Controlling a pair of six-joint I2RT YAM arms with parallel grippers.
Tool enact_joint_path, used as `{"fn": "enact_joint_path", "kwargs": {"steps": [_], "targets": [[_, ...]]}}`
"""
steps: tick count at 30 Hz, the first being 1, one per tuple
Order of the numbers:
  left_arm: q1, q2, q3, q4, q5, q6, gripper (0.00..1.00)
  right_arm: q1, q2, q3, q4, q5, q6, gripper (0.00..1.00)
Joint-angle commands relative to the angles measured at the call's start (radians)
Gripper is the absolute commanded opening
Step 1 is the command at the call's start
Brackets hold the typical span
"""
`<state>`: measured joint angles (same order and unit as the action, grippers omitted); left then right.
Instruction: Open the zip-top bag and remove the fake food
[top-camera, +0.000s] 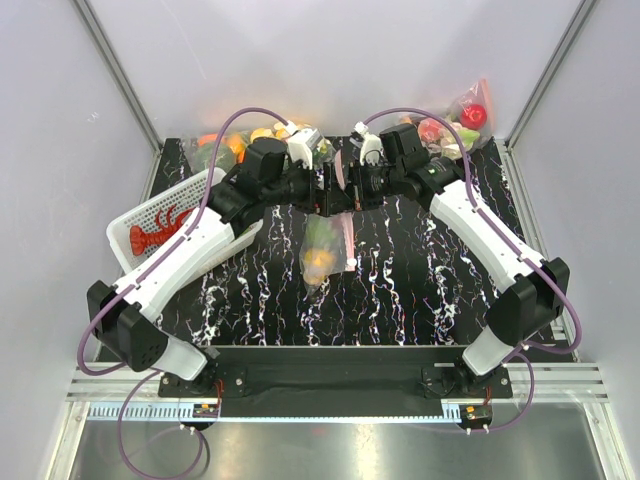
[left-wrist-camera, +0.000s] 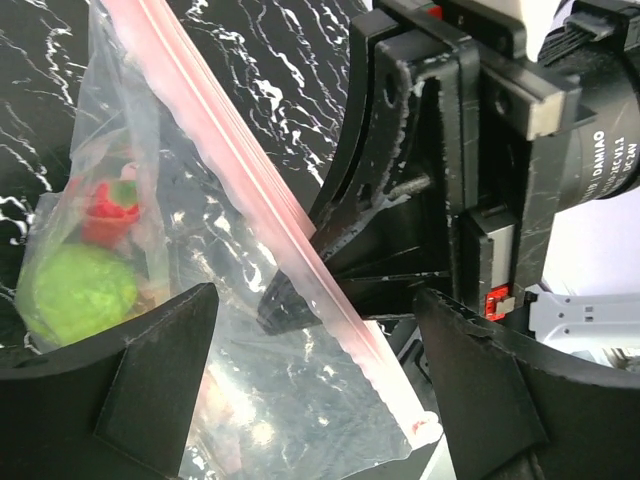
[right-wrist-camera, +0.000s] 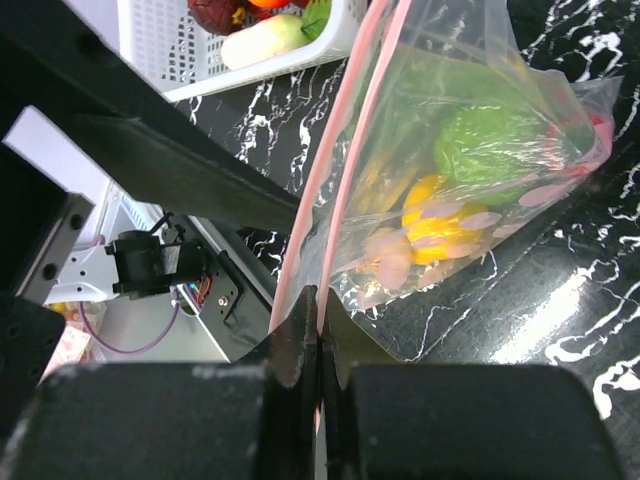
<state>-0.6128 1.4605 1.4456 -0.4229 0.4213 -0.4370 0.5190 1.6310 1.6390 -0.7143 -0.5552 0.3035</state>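
Opening is the step in hand, I judge: the right hand (right-wrist-camera: 320, 345) is clamped on the zip strip (right-wrist-camera: 338, 170) of the bag (right-wrist-camera: 455, 70), food (right-wrist-camera: 490, 140) bunched at the end far from it. The left hand (left-wrist-camera: 315, 385) stands wide around the strip and next must pinch one lip and pull.

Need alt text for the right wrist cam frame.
The right gripper is pinched shut on the pink zip strip of a clear, dotted plastic zip-top bag, with the black marbled table behind it. Inside the bag are a round green toy fruit, a yellow toy fruit and a pale tan piece; a white perforated basket sits at the top left.
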Motion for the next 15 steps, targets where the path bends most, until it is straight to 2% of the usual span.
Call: {"fn": "enact_joint_path", "kwargs": {"steps": [1,15], "targets": [[-0.027,0.003,0.068,-0.066,-0.05,0.047,0.85,0.009,-0.01,0.059,0.007,0.052,0.013,0.0],[-0.062,-0.114,-0.016,-0.096,-0.18,0.043,0.83,0.009,0.001,0.062,0.004,0.072,0.031,0.0]]}}
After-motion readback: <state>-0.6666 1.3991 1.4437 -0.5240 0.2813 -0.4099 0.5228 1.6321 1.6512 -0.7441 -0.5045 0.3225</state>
